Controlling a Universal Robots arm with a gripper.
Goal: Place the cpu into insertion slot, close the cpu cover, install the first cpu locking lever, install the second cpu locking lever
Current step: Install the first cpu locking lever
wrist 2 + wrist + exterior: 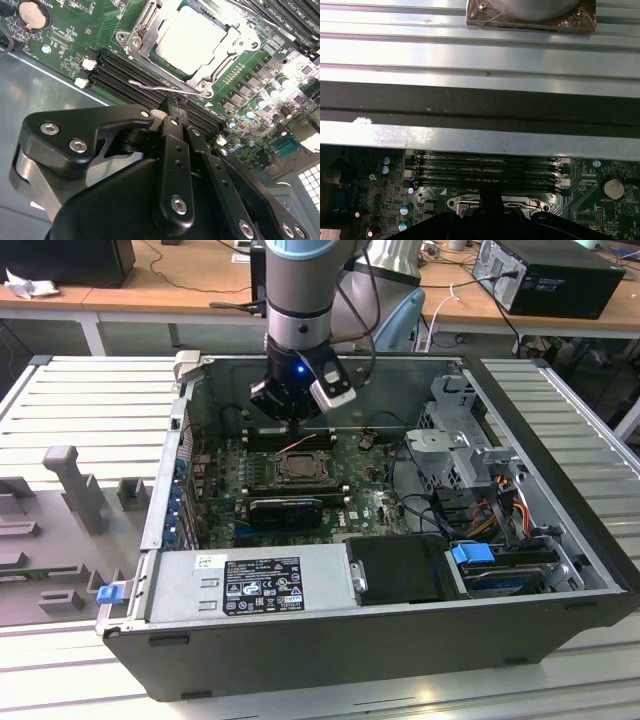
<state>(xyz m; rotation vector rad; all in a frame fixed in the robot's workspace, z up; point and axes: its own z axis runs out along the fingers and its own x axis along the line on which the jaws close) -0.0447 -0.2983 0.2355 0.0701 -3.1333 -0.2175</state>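
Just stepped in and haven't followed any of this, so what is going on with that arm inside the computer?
A single robot arm is reaching into an open computer case lying on its side, working at the processor socket on the green motherboard. The cpu already sits in the insertion slot, with the cpu cover framing it. The pincer is right at the socket's edge, its tips next to a thin wire locking lever sticking up at an angle from the cover's corner.

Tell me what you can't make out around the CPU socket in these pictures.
- Gripper fingertips: first wrist view, too dark to tell open or shut.
- Insertion slot near half: first wrist view, hidden behind the gripper body.
- Cpu seating: exterior view, too small; cpu cover overlaps its edges.
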